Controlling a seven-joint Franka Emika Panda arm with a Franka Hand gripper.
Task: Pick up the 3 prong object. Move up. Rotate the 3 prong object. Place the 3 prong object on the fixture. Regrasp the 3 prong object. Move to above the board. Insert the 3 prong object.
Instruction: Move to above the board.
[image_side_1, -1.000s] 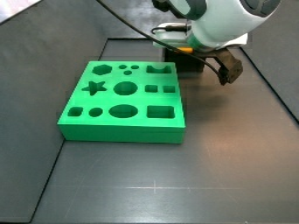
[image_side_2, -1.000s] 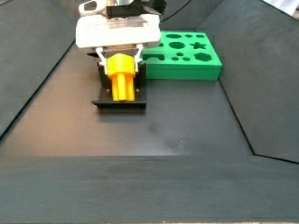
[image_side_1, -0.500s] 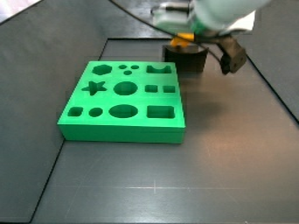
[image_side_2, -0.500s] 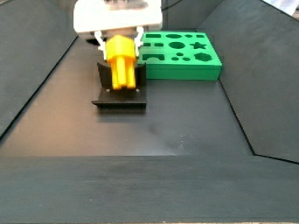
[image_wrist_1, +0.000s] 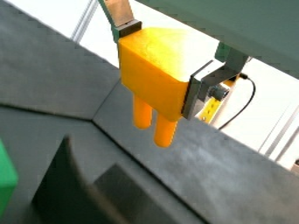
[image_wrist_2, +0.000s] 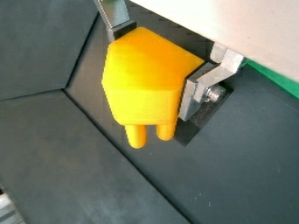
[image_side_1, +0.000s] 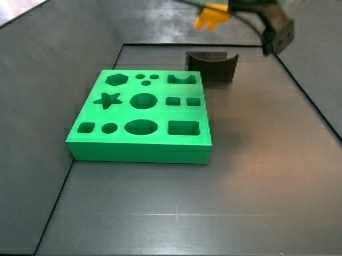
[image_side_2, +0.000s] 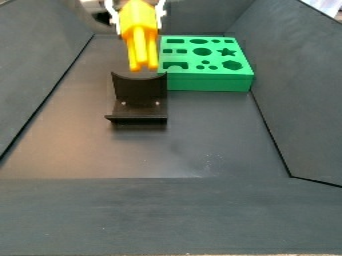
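My gripper (image_wrist_1: 163, 52) is shut on the orange-yellow 3 prong object (image_wrist_1: 158, 74), its silver fingers (image_wrist_1: 208, 85) clamped on the two sides of the blocky body. The prongs point down in both wrist views (image_wrist_2: 146, 79). In both side views the gripper (image_side_1: 217, 10) holds the object (image_side_2: 138, 38) in the air above the dark fixture (image_side_1: 211, 67), clear of its notch; the fixture also shows in a side view (image_side_2: 136, 96). The green board (image_side_1: 143, 112) with shaped holes lies flat beside the fixture, and shows in a side view (image_side_2: 207, 62).
Dark sloping walls (image_side_1: 54, 60) enclose the dark floor (image_side_2: 187, 150). The fixture stands near the back wall, close to the board's corner.
The gripper has risen straight up with the 3 prong object, lifting it out of the fixture's notch to near the top of both side views. The board and the fixture have not moved.
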